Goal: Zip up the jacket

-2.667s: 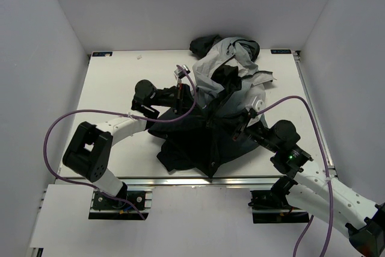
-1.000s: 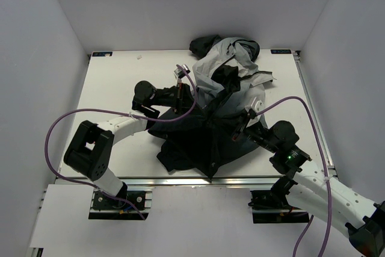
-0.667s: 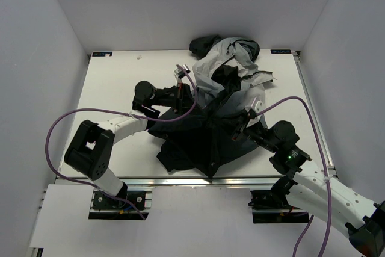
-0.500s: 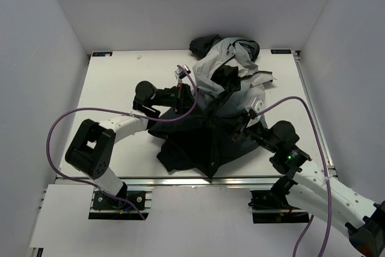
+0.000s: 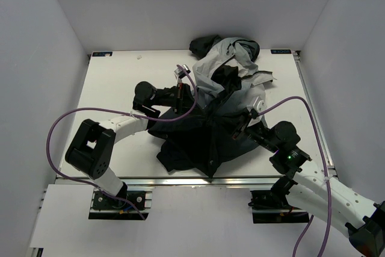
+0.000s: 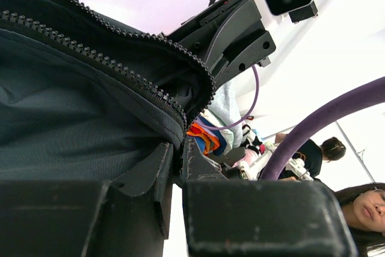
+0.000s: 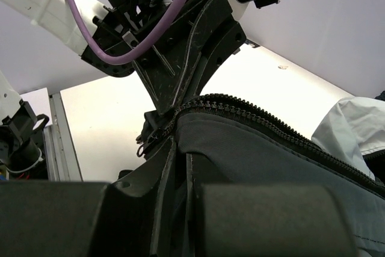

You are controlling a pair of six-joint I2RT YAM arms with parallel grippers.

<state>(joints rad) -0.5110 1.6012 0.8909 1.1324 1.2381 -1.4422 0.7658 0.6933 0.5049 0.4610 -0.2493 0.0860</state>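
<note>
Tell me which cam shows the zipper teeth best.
Left wrist: both rows of zipper teeth run sharp and close, converging near frame centre. Right wrist shows one row curving over the dark fabric. Top external shows only the jacket as a crumpled heap; teeth cannot be made out.

jacket (image 5: 204, 139) heap blocks the middle; table (image 5: 111, 85) open at left.

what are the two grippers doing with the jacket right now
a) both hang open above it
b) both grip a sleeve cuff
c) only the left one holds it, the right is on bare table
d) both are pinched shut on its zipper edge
D: the wrist views show the left gripper and the right gripper each closed on jacket fabric right beside the zipper teeth.
</note>
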